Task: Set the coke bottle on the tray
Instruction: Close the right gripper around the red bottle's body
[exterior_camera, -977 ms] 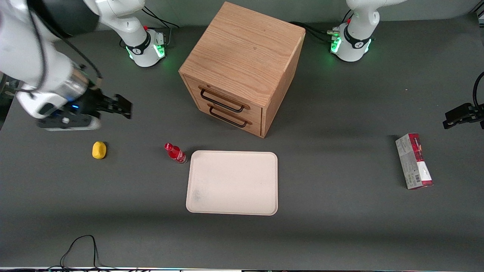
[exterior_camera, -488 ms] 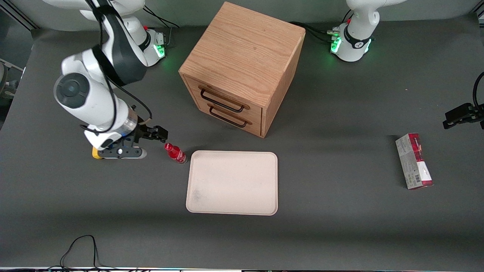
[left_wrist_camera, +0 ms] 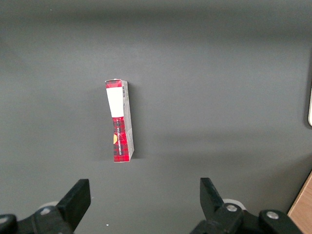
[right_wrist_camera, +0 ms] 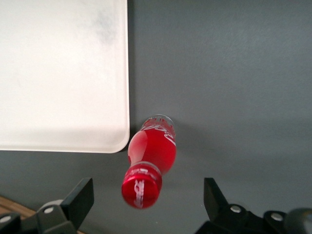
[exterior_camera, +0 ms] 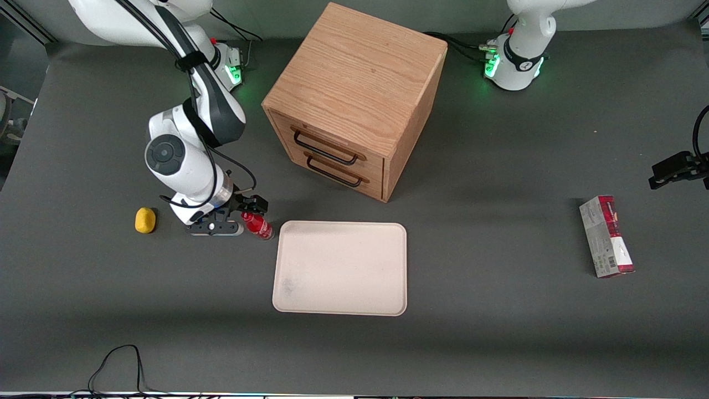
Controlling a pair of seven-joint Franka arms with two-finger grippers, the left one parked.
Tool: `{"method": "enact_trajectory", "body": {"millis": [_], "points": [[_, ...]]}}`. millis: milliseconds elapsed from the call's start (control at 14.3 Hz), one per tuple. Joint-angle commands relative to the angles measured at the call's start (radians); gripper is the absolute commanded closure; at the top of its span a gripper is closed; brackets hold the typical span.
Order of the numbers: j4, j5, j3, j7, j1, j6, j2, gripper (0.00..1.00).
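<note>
The coke bottle (exterior_camera: 258,226) is small and red with a red cap. It stands on the dark table just beside the corner of the tray (exterior_camera: 340,269) that is toward the working arm's end. The tray is large, cream-pink and holds nothing. My right gripper (exterior_camera: 252,210) hangs right over the bottle, open. In the right wrist view the bottle (right_wrist_camera: 152,155) stands under the gripper (right_wrist_camera: 147,201), its cap between the two spread fingers without touching either, and the tray's rounded corner (right_wrist_camera: 119,139) lies close beside it.
A wooden drawer cabinet (exterior_camera: 354,100) stands farther from the front camera than the tray. A yellow lump (exterior_camera: 145,220) lies toward the working arm's end. A red-and-grey carton box (exterior_camera: 606,235) lies toward the parked arm's end and shows in the left wrist view (left_wrist_camera: 119,122).
My right arm has swung in from the working arm's end, past the yellow lump, and come down over the coke bottle. The bottle and the tray have not moved.
</note>
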Motion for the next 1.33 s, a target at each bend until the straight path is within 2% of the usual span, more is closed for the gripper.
{"method": "enact_trajectory", "body": {"millis": [0,140,349,558,698,767,1047,1116,1256], "points": [[-0.002,-0.002,0.007,0.03,0.002,0.038,0.023,0.01],[-0.002,-0.004,0.007,0.029,0.002,0.054,0.027,0.14],[-0.002,-0.004,0.007,0.027,0.002,0.056,0.027,0.6],[-0.001,-0.004,0.005,0.024,0.002,0.055,0.026,0.97],[0.008,-0.019,0.005,0.017,0.0,0.048,0.018,1.0],[0.033,-0.048,0.004,0.018,-0.002,0.035,0.014,1.0],[0.328,-0.07,0.004,0.004,-0.008,-0.294,0.032,1.0],[0.498,-0.068,0.005,-0.005,-0.008,-0.45,0.073,1.0],[0.704,-0.062,0.007,-0.006,-0.009,-0.604,0.147,1.0]]}}
